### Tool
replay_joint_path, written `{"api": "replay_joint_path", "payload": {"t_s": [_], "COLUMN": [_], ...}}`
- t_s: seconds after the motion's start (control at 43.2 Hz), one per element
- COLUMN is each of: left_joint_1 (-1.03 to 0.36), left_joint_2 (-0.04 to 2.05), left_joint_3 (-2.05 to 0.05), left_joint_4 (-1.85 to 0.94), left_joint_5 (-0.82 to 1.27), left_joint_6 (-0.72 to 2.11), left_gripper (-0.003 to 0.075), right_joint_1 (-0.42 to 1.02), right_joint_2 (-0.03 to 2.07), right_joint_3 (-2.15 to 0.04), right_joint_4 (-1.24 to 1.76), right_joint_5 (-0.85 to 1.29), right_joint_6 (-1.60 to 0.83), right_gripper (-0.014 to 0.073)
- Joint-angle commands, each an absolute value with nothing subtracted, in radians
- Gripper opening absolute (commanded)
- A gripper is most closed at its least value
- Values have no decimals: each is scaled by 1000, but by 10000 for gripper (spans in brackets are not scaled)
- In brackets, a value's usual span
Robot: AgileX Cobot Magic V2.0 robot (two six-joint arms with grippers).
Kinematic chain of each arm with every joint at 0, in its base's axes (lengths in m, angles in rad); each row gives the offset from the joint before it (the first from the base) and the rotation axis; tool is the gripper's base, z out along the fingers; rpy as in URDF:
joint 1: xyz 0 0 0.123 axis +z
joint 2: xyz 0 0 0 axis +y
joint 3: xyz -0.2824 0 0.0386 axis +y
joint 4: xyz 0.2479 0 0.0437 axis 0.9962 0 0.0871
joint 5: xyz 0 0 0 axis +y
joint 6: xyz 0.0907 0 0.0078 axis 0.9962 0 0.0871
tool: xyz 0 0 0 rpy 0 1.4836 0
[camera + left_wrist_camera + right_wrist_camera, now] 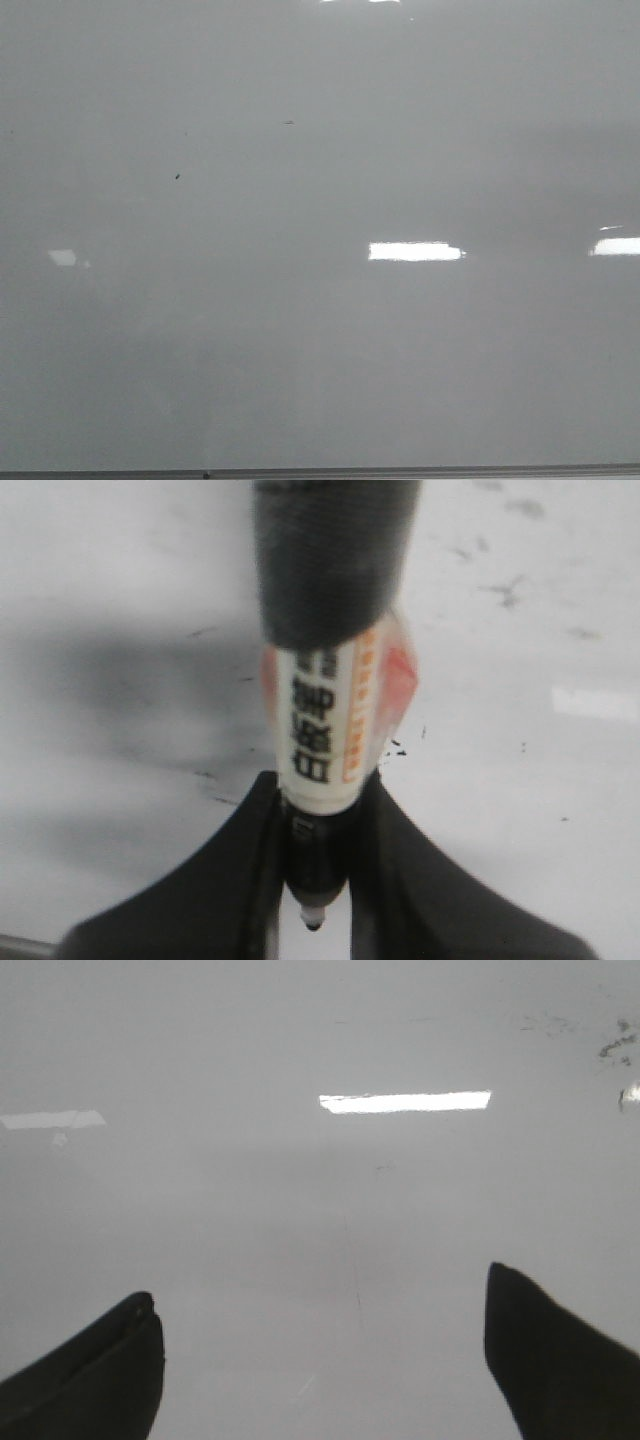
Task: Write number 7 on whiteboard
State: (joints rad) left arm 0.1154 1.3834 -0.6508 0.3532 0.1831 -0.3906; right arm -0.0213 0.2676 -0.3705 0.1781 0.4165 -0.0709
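Note:
The whiteboard (320, 330) is a glossy pale grey board that fills the front view, with bright light reflections and tiny dark specks. No number 7 shows on it in any view. Neither gripper shows in the front view. In the left wrist view my left gripper (315, 880) is shut on a marker (330, 730) with a white printed label and a black cap end; its tip (313, 918) points down between the jaws, close over the whiteboard (520, 810). In the right wrist view my right gripper (320, 1350) is open and empty above the whiteboard (320, 1220).
A thin grey bottom edge (400, 472) runs along the board's near side. Faint smudges and specks mark the board in the left wrist view (505, 590) and at the far corner of the right wrist view (610, 1045).

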Motion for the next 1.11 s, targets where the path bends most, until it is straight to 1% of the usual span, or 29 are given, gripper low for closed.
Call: {"api": "replay_joint_path", "payload": {"t_s": [0.0,0.139,0.255,0.417,0.532,0.718,0.787,0.926,1.088], "left_joint_1": [86,-18,-144,-358,-531,-775,-859,-981,-1082], "left_joint_2": [1275,1187,1145,1131,1131,1131,1131,1131,1131], "left_joint_3": [-680,-680,-685,-733,-768,-796,-799,-799,-799], "left_joint_4": [257,262,259,257,257,257,270,324,395], "left_joint_5": [203,308,402,563,628,631,631,631,626], "left_joint_6": [-397,-277,-208,-101,-12,166,190,190,190], "left_gripper": [17,17,17,17,17,17,16,17,17], "right_joint_1": [-22,-22,-22,1,47,172,246,397,575], "right_joint_2": [285,285,298,347,405,516,561,650,753], "right_joint_3": [-406,-407,-429,-477,-517,-590,-624,-686,-759], "right_joint_4": [186,188,193,194,194,200,211,261,366], "right_joint_5": [341,366,409,460,504,584,619,690,776], "right_joint_6": [-74,-74,-74,-75,-107,-215,-273,-410,-539], "right_gripper": [664,664,664,664,664,664,664,664,664]}}
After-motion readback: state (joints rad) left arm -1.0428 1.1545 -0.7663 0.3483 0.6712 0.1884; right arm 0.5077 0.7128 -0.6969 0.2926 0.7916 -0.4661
